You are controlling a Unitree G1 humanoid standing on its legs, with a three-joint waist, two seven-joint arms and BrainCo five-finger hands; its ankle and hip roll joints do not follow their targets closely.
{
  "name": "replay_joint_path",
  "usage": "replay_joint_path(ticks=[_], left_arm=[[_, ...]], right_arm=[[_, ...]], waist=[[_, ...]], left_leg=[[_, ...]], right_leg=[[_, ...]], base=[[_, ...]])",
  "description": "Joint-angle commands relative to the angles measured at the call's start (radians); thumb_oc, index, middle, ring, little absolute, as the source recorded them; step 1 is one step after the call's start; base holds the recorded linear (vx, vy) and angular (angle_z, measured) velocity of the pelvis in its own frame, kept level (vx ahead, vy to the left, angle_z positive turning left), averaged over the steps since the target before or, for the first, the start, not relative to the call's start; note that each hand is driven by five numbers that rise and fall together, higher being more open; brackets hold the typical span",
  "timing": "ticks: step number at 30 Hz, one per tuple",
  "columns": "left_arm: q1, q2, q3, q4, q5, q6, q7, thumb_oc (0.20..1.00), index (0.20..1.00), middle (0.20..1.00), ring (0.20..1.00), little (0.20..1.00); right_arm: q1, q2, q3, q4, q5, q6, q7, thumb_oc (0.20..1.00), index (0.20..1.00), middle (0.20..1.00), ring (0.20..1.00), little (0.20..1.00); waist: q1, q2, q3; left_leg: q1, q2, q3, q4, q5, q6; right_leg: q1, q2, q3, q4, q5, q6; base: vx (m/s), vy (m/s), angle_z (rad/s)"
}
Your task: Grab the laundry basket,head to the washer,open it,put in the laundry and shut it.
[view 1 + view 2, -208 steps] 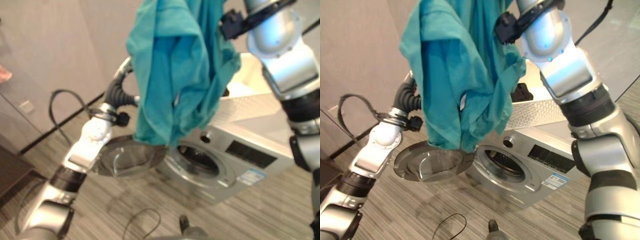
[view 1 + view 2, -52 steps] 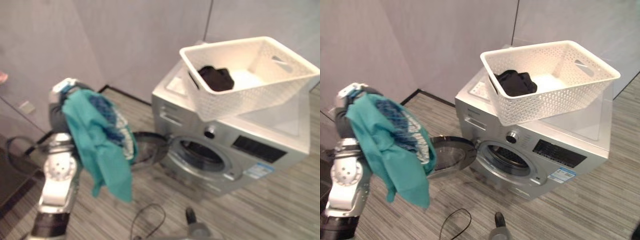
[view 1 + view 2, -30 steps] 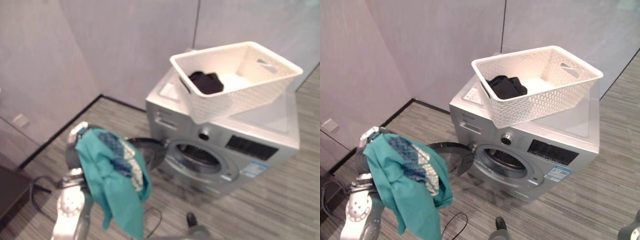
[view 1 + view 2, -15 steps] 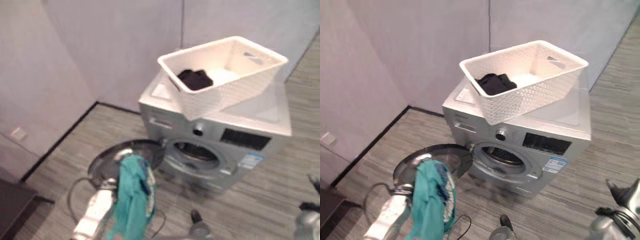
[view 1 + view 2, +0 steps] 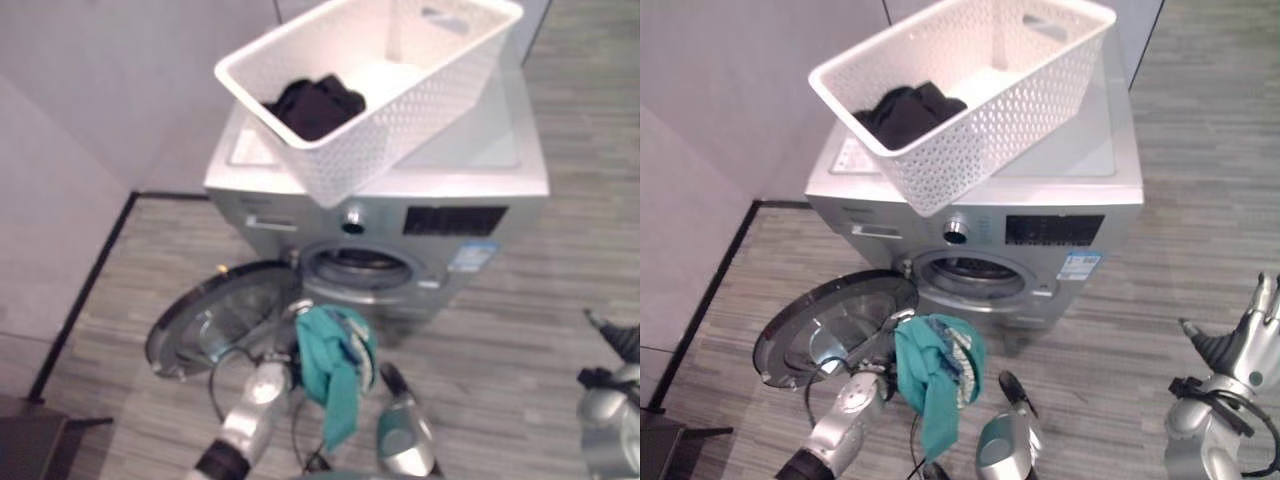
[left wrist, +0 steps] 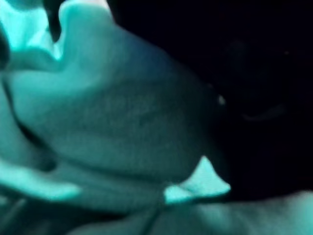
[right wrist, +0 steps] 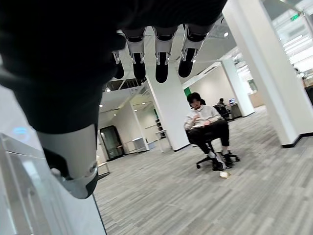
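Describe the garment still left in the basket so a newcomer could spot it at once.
On top of the silver front-loading washer sits a white perforated laundry basket. In its front-left corner lies a crumpled black garment, the one dark thing inside, unlike the teal garment at the left hand.
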Motion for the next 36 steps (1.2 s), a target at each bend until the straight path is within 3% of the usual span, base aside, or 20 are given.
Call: replay_joint_path(ticks=[1,4,10,11,18,27,32,36], left_arm=[[-0.095,0.02,0.025,0.04,-0.023,-0.074,0.068,0.2,0.2,0.2,0.2,0.2],[-0.211,-0.018,0.033,0.104,-0.04,-0.085,0.139,0.2,0.2,0.2,0.2,0.2],[-0.375,-0.078,0.057,0.193,-0.058,-0.105,0.202,0.2,0.2,0.2,0.2,0.2],[-0.467,-0.102,0.067,0.237,-0.059,-0.113,0.236,0.2,0.2,0.2,0.2,0.2],[-0.671,-0.157,0.154,0.291,-0.093,-0.146,0.316,0.2,0.2,0.2,0.2,0.2],[-0.795,-0.159,0.249,0.344,-0.132,-0.181,0.381,0.2,0.2,0.2,0.2,0.2],[-0.906,-0.134,0.314,0.434,-0.151,-0.177,0.409,0.2,0.2,0.2,0.2,0.2],[-0.998,-0.08,0.366,0.466,-0.173,-0.185,0.411,0.2,0.2,0.2,0.2,0.2]], right_arm=[[-0.086,-0.039,0.016,-0.066,0.029,-0.027,-0.057,1.0,1.0,1.0,1.0,1.0],[-0.199,-0.015,0.081,-0.087,0.062,-0.029,-0.097,1.0,1.0,1.0,1.0,1.0],[-0.307,0.008,0.14,-0.057,0.124,-0.035,-0.157,1.0,1.0,1.0,1.0,1.0],[-0.337,0.029,0.156,-0.052,0.163,-0.05,-0.179,1.0,1.0,1.0,1.0,1.0],[-0.412,0.061,0.186,-0.059,0.209,-0.1,-0.23,1.0,1.0,1.0,1.0,1.0],[-0.449,0.085,0.208,-0.033,0.24,-0.139,-0.263,1.0,1.0,1.0,1.0,1.0],[-0.48,0.085,0.148,0.063,0.331,-0.17,-0.331,1.0,1.0,1.0,1.0,1.0],[-0.449,0.052,0.066,0.219,0.383,-0.144,-0.377,1.0,1.0,1.0,1.0,1.0]], waist=[[0.013,-0.083,0.001],[0.037,-0.113,0.054],[0.045,-0.16,0.129],[0.041,-0.172,0.151],[0.018,-0.166,0.182],[0.008,-0.167,0.188],[-0.01,-0.169,0.175],[-0.026,-0.166,0.162]], left_leg=[[-0.024,0.093,0.044,0.254,-0.211,0.006],[-0.076,0.12,0.073,0.305,-0.26,0.016],[-0.176,0.142,0.073,0.366,-0.269,0.015],[-0.234,0.153,0.066,0.387,-0.27,0.011],[-0.406,0.196,0.053,0.472,-0.281,-0.02],[-0.52,0.209,0.051,0.493,-0.28,-0.029],[-0.588,0.228,0.044,0.504,-0.279,-0.045],[-0.635,0.247,0.044,0.523,-0.283,-0.055]], right_leg=[[-0.195,-0.042,-0.022,0.141,0.021,0.056],[-0.267,-0.039,-0.076,0.157,0.026,0.065],[-0.355,-0.039,-0.094,0.181,0.049,0.063],[-0.398,-0.034,-0.097,0.185,0.054,0.061],[-0.534,-0.023,-0.113,0.221,0.047,0.06],[-0.655,-0.013,-0.13,0.252,0.041,0.059],[-0.731,0.003,-0.135,0.278,0.033,0.058],[-0.786,0.013,-0.142,0.305,0.022,0.058]], base=[[-0.1,-0.079,-0.34],[-0.03,-0.047,-0.41],[-0.11,-0.098,-0.21],[-0.08,-0.078,0.08],[-0.05,-0.081,0.12],[0.0,-0.035,-0.02],[0.03,-0.025,0.03],[0.05,-0.029,-0.08]])
